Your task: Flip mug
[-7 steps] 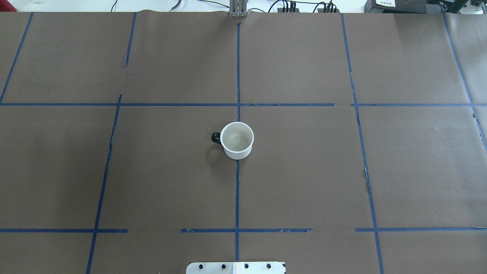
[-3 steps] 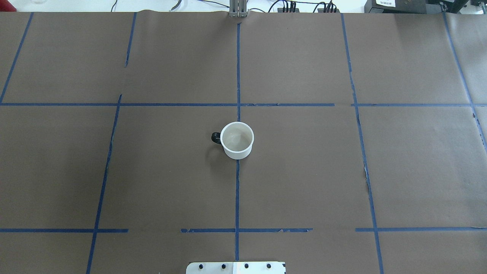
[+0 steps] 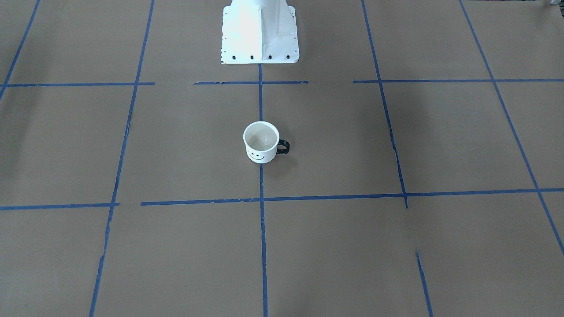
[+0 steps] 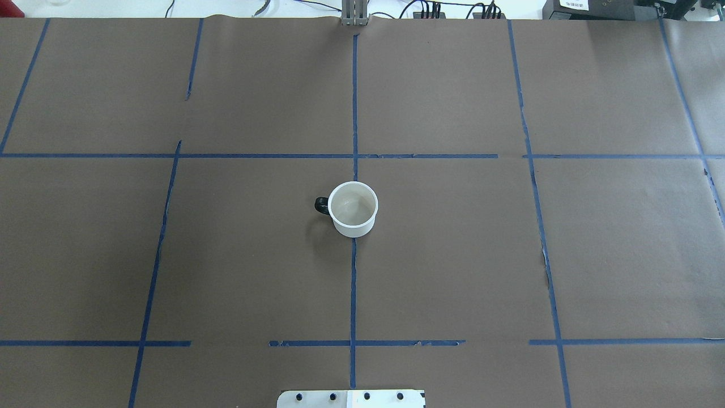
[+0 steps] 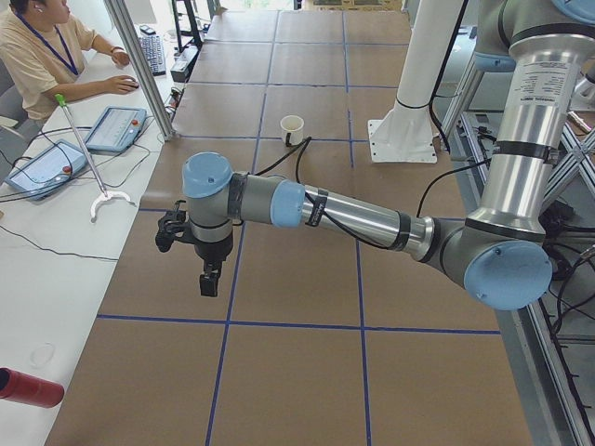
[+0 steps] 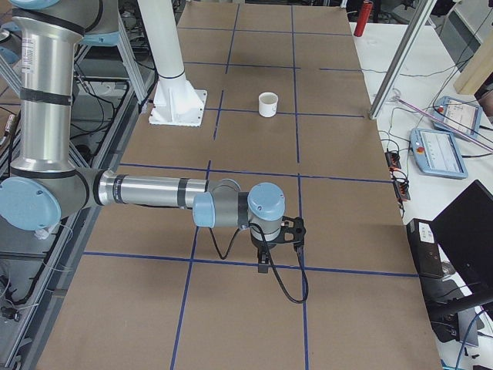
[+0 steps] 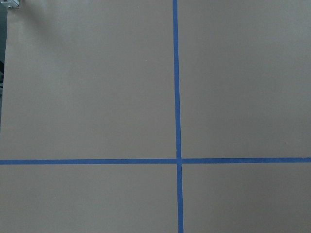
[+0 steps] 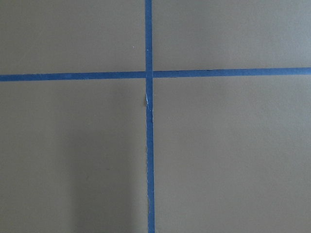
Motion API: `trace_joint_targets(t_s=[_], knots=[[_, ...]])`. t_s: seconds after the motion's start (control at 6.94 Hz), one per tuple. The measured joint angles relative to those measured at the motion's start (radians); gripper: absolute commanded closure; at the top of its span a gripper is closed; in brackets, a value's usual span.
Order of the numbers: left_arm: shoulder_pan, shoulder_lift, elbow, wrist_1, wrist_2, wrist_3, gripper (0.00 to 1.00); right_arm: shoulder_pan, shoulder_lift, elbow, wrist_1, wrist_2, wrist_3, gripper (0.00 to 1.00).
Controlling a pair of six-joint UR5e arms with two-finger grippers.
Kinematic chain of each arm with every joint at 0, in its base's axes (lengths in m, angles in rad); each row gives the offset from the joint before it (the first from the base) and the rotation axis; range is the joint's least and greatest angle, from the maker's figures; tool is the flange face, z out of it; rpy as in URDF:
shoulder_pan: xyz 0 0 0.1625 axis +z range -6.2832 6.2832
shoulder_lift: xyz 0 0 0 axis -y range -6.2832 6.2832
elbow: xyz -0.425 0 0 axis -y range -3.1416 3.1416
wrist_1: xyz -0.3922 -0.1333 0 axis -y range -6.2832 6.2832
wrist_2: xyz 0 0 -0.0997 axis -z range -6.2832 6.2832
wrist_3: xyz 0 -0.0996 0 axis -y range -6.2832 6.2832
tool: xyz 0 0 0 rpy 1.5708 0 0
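The white mug (image 4: 352,209) stands upright, mouth up, at the middle of the brown-paper table on a blue tape line. Its black handle (image 4: 321,205) points to the overhead view's left. Its smiley face shows in the front-facing view (image 3: 257,155). The mug is also small and far in the two side views (image 5: 292,128) (image 6: 267,104). My left gripper (image 5: 210,283) hangs over the table far from the mug, and I cannot tell whether it is open or shut. My right gripper (image 6: 263,266) hangs over the opposite end, and I cannot tell its state either. Both wrist views show only paper and tape.
The white robot base plate (image 3: 260,33) stands at the table's near edge behind the mug. An operator (image 5: 42,56) sits at a side bench with a tablet (image 5: 116,128). A red cylinder (image 5: 28,388) lies on that bench. A pendant (image 6: 439,152) lies beside the other end.
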Motion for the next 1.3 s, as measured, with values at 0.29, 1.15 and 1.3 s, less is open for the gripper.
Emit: trace_joint_targets(t_s=[0.29,1.15,1.3], knots=[[0.002,-0.004,0.007,0.012,-0.001,0.003,0.0,0.0,0.0,0.0,0.0,0.0,0.001,0.0],[0.02,-0.015,0.166,0.021,-0.079,0.07,0.0,0.0,0.0,0.0,0.0,0.0,0.0,0.0],[0.02,-0.012,0.171,0.013,-0.079,0.072,0.0,0.0,0.0,0.0,0.0,0.0,0.0,0.0]])
